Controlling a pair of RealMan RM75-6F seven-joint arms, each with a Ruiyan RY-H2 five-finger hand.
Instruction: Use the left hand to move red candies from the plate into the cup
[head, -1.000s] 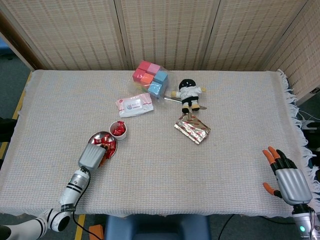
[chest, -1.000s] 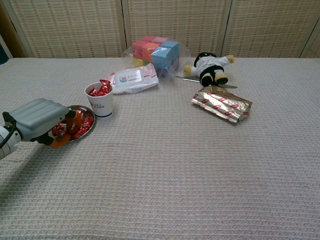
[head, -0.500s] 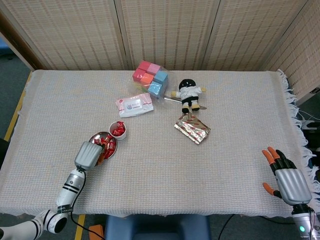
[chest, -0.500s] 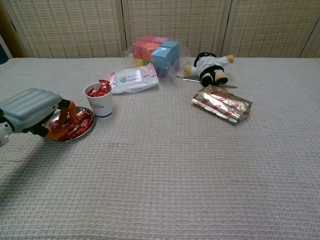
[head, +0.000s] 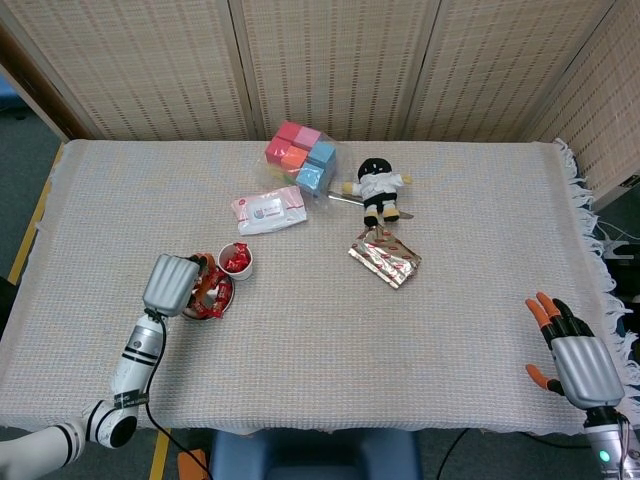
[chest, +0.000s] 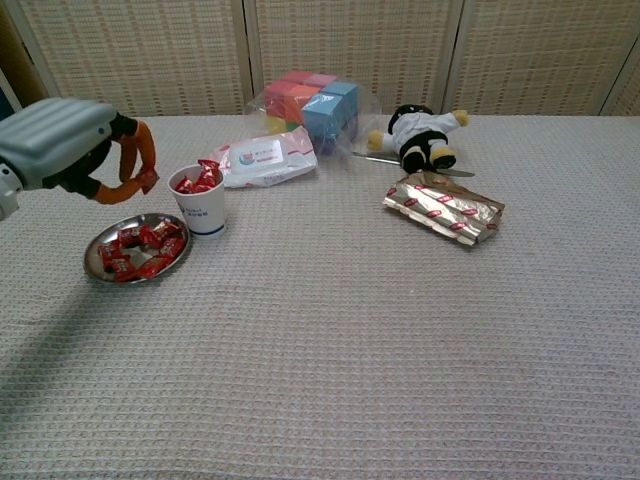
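Note:
A small metal plate (chest: 135, 279) with several red candies (chest: 140, 250) lies at the table's left. Just right of it stands a white paper cup (chest: 205, 212) with red candies heaped in its mouth. My left hand (chest: 65, 145) hangs raised above the plate, left of the cup, and pinches one red candy (chest: 148, 181) between orange fingertips (chest: 130, 160). From the head view the left hand (head: 170, 283) covers part of the plate (head: 207, 314), with the cup (head: 237, 262) beside it. My right hand (head: 575, 362) hovers over the table's near right corner, fingers spread, holding nothing.
Behind the cup lies a pack of wipes (chest: 265, 160). A clear bag of coloured blocks (chest: 312, 103), a plush doll (chest: 420, 138) and a foil packet (chest: 444, 206) sit at the centre back. A fringed cloth edge (head: 585, 215) runs down the right side.
My left hand has lifted off the plate and risen toward the cup, carrying one red candy. The plate is now uncovered in the chest view. The right hand has not moved.

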